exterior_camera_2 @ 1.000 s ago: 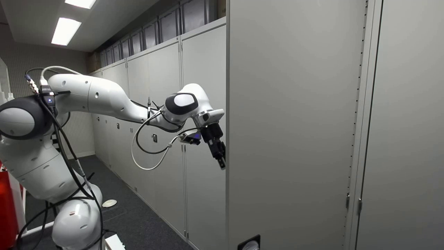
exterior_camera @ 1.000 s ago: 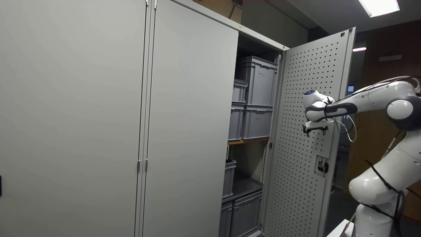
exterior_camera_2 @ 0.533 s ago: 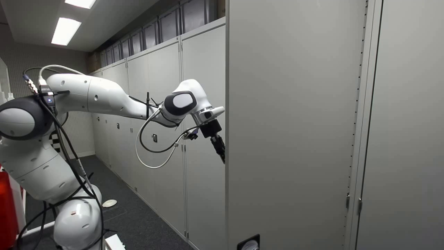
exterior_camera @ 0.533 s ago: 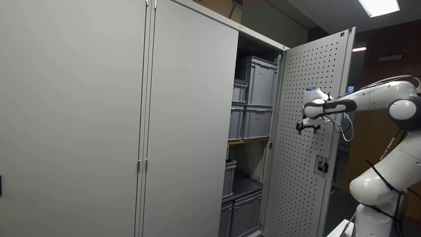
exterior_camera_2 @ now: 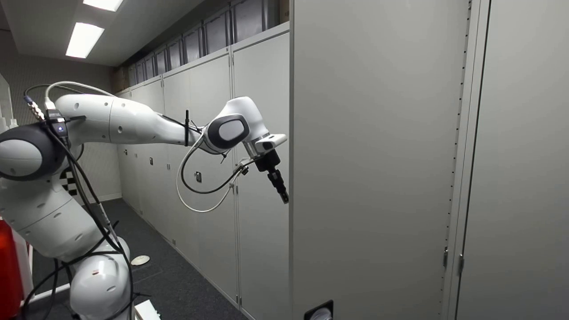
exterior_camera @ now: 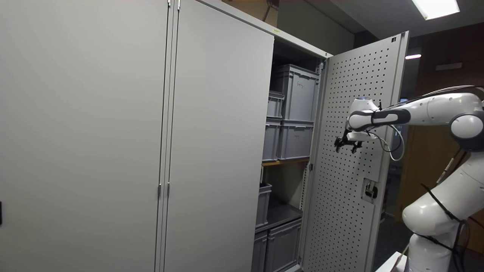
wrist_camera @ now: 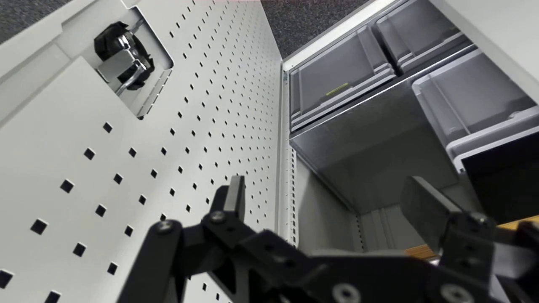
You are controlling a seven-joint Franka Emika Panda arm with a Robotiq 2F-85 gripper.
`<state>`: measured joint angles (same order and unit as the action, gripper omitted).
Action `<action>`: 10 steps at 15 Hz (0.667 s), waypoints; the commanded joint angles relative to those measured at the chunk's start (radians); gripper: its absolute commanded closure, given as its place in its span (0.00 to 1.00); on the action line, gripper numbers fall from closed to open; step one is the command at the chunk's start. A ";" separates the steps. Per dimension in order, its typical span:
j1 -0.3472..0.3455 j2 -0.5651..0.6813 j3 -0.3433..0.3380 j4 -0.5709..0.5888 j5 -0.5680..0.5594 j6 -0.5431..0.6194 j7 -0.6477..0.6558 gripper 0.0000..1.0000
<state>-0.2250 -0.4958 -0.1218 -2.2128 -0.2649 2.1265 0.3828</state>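
Gripper [wrist_camera: 326, 181] wide, midair, beside perforated door [wrist_camera: 168, 141]

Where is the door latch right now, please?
In the wrist view, the latch sits upper left, recessed in the perforated door; in an exterior view, it appears below the open gripper.

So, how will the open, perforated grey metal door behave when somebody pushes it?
The door probably swings rather than slides: one edge meets the grey metal cabinet frame. It looks stiff, being broad sheet metal with folded edges.
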 commanded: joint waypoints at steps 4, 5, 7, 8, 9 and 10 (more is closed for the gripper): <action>0.044 -0.027 -0.010 0.000 0.128 0.030 -0.167 0.00; 0.053 -0.031 -0.013 -0.002 0.149 0.033 -0.191 0.00; 0.071 -0.043 -0.018 -0.014 0.180 0.058 -0.248 0.00; 0.078 -0.051 -0.018 -0.024 0.188 0.084 -0.277 0.00; 0.088 -0.056 -0.020 -0.030 0.201 0.107 -0.306 0.00; 0.095 -0.058 -0.020 -0.035 0.212 0.126 -0.330 0.00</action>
<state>-0.1625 -0.5236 -0.1230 -2.2178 -0.0960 2.1829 0.1431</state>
